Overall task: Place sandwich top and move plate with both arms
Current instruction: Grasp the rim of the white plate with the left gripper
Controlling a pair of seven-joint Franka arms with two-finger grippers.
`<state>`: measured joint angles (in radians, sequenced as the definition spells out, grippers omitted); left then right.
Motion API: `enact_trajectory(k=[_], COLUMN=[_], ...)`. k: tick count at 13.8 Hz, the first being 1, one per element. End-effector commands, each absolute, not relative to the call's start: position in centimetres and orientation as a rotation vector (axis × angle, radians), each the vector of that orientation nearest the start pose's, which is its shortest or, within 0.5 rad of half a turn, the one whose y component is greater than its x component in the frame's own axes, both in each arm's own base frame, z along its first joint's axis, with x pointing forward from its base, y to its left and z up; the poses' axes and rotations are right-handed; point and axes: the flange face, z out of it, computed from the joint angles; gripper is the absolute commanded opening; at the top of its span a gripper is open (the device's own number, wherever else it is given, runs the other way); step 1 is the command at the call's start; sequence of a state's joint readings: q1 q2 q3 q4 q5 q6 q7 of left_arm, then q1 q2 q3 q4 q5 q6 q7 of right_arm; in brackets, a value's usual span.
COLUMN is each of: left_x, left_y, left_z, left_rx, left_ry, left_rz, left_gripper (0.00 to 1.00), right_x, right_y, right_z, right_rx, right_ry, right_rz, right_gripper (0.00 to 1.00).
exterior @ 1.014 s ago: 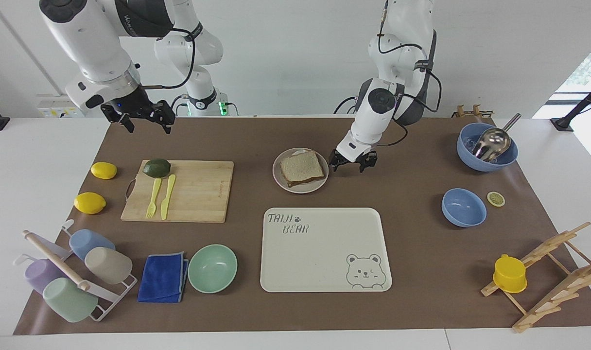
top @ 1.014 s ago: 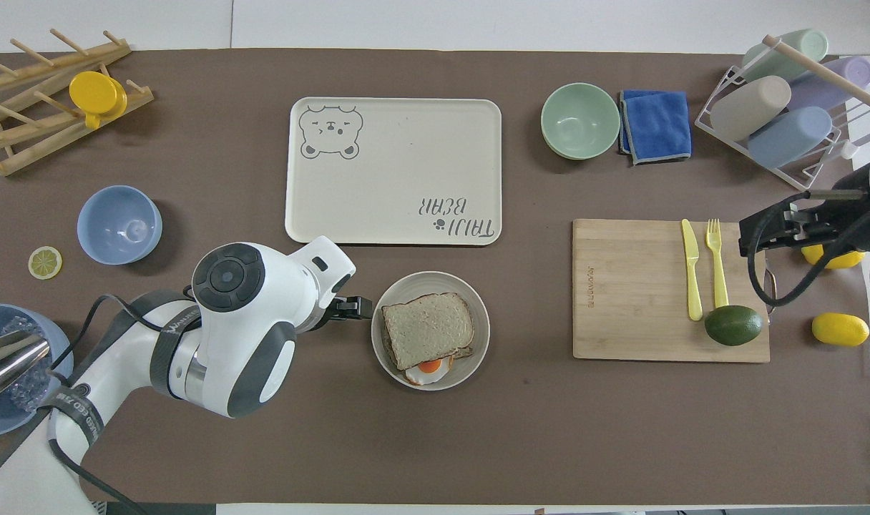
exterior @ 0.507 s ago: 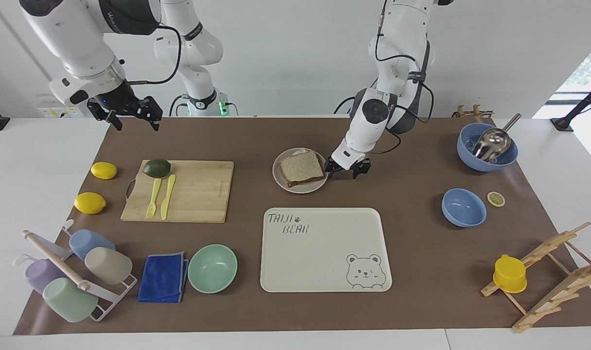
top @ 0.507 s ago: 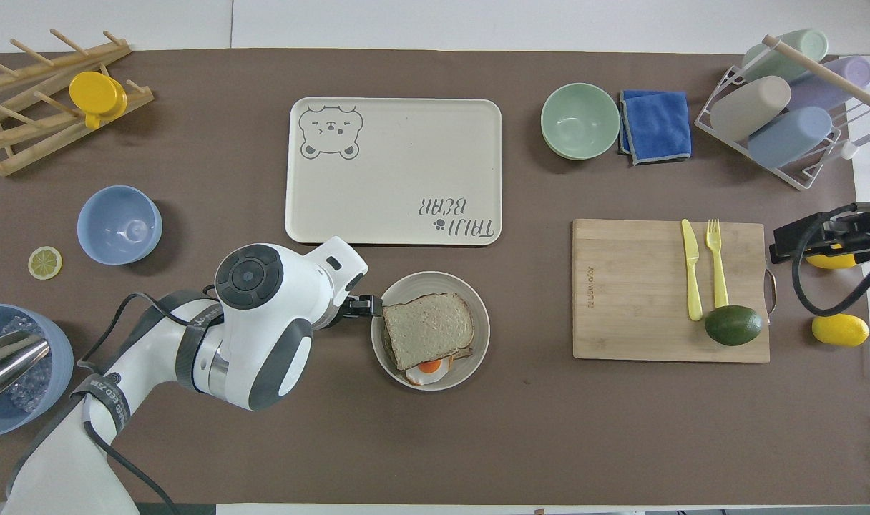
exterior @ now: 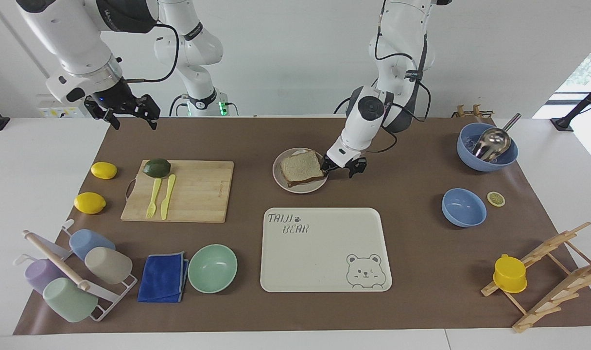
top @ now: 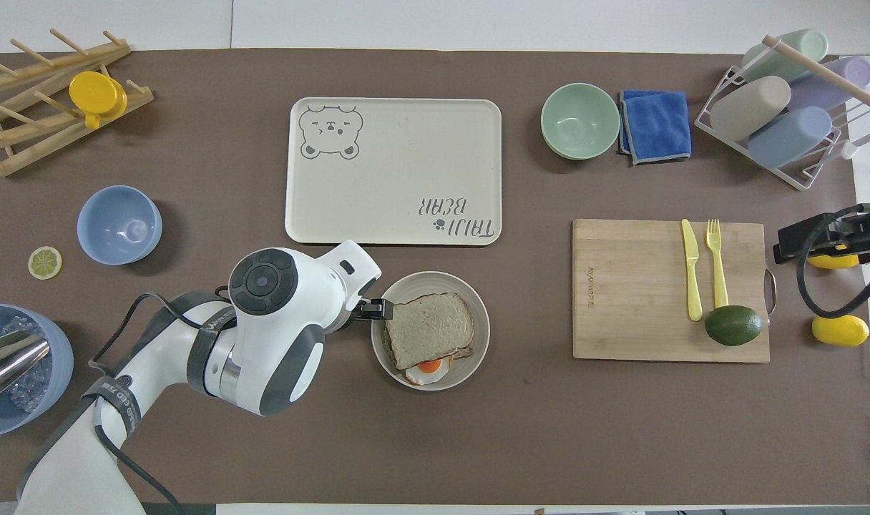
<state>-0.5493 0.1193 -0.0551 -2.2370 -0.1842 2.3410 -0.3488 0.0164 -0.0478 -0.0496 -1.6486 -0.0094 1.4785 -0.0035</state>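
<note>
With my left pincer (exterior: 339, 167) low at the plate (exterior: 280, 180) rim, spread open, I should grip the top bread (exterior: 301, 166) slice's edge, lift it, right pincer (exterior: 122, 112) waits, open.

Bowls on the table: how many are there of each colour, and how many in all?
Blue bowls: 2
Mint-green bowl: 1
Total: 3
</note>
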Motion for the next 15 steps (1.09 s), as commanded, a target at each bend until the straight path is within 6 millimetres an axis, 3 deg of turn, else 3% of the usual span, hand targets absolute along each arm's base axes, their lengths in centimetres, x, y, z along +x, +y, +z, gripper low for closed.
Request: enact_trajectory(k=[1, 3, 9, 13, 15], left_x=[42.6, 42.5, 42.0, 40.8, 40.8], left_y=[-30.9, -30.9, -31.6, -33.3, -33.3], left_z=[31.1, 30.9, 31.1, 31.1, 31.1], left_rx=[-3.252, -3.251, -3.252, -3.272, -3.274], left_ry=[0.221, 0.222, 0.249, 0.270, 0.267], left_rz=[0.148, 0.153, 0.153, 0.177, 0.179], left_gripper=[0.81, 0.74, 0.67, 0.41, 0.17], right_x=[52.3, 52.3, 52.2, 52.2, 52.2], right_y=[-2.2, -2.1, -2.0, -1.9, -2.0], right_z=[60.6, 60.4, 60.5, 60.5, 60.5], right_rx=[-3.130, -3.128, -3.126, -3.128, -3.126], right_ry=[0.035, 0.036, 0.026, 0.024, 0.026], right_rz=[0.180, 0.187, 0.189, 0.190, 0.189], right_gripper=[1.00, 1.00, 1.00, 1.00, 1.00])
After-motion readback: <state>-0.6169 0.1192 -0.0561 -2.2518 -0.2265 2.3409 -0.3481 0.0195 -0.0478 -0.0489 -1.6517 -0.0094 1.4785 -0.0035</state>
